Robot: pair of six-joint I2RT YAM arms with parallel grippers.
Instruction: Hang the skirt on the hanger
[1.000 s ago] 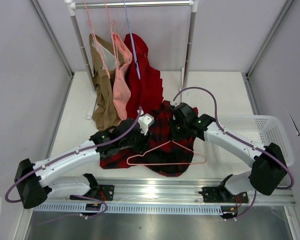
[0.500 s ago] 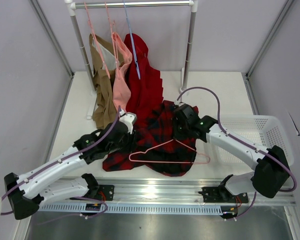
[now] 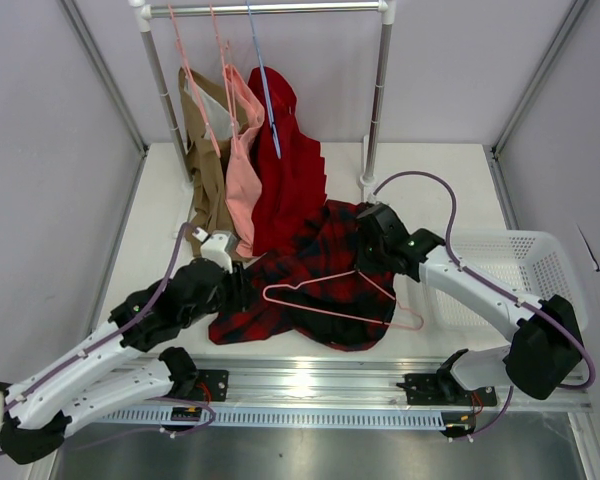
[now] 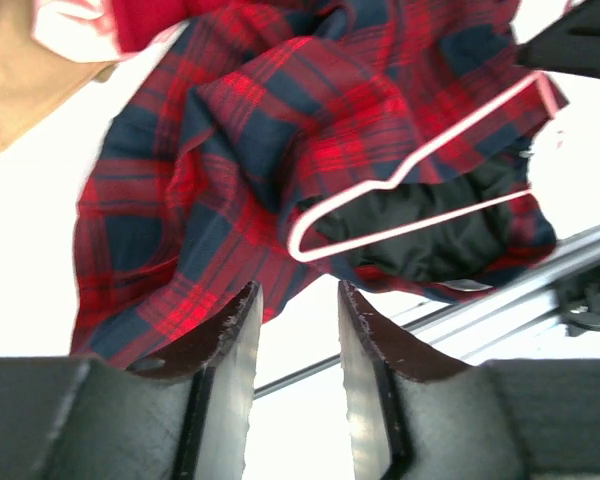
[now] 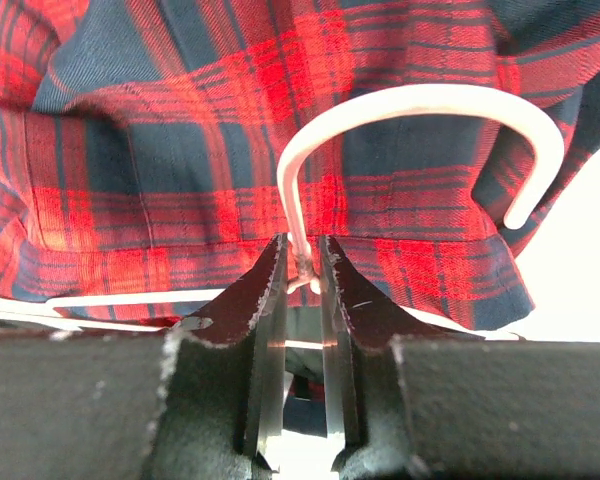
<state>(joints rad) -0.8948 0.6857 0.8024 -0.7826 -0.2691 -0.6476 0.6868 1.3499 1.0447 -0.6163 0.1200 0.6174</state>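
Observation:
The red-and-black tartan skirt [image 3: 310, 275] lies crumpled on the table between the arms, its black lining [image 4: 435, 232] showing. The pale-pink hanger [image 3: 330, 312] lies tilted over the skirt. My right gripper [image 3: 362, 264] is shut on the hanger's neck [image 5: 306, 262] just below the curved hook [image 5: 420, 98], with the skirt [image 5: 180, 150] behind it. My left gripper [image 3: 242, 285] is open and empty at the skirt's left edge. In the left wrist view its jaws [image 4: 298, 300] stand apart below the skirt [image 4: 230, 150], short of the hanger's left end [image 4: 310, 225].
A clothes rack at the back holds a tan garment [image 3: 205, 170], a pink garment [image 3: 242, 150], a plain red pleated garment [image 3: 292, 170] and a thin blue hanger [image 3: 265, 90]. A white basket [image 3: 525, 250] stands at the right. A metal rail [image 3: 310, 380] runs along the near edge.
My left arm has drawn back to the left, off the skirt, with its gripper open. My right gripper, still holding the hanger, has shifted slightly right and back, tilting the hanger.

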